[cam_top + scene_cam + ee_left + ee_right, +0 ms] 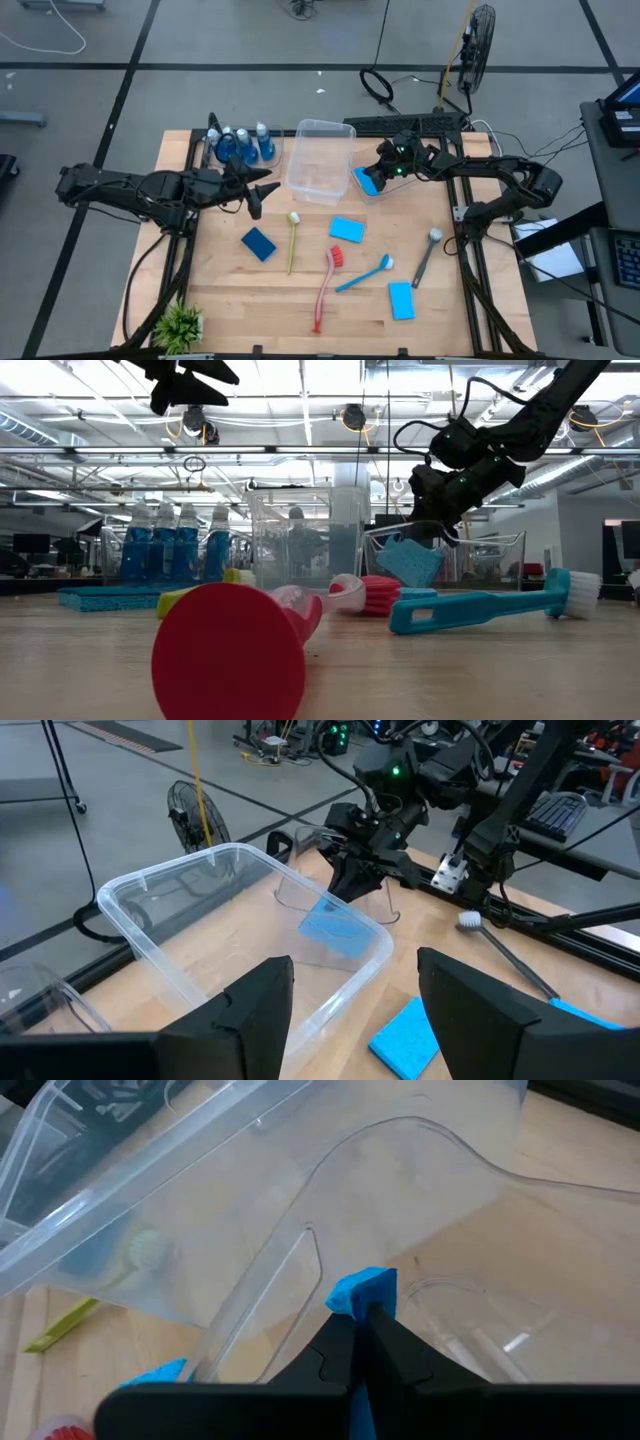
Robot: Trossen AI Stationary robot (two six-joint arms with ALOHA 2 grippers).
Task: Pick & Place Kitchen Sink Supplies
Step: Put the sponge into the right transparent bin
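Observation:
My right gripper (374,177) is shut on a flat blue sponge (408,564) at a small clear tub (480,560), just right of the big clear tub (320,160). Four bottles of blue liquid (240,146) stand at the far left. On the table lie blue sponges (258,243), (347,229), (401,299) and a yellow-green brush (292,240), a red brush (324,290), a blue brush (362,273) and a grey brush (425,256). My left gripper (355,1010) waits open above the table, left of the big tub. My right gripper pinches one end of the sponge (366,1287) between its two shut fingers, and a little of the sponge sticks out past the fingertips. The fingers slant down from the table's right. The sponge hangs below them inside the small tub's outline; whether its lower end (410,582) rests there does not show.
A small green plant (180,325) stands at the near left corner. Black frame rails (470,250) run along the table's left and right sides. A power strip (400,124) and cables lie beyond the far edge.

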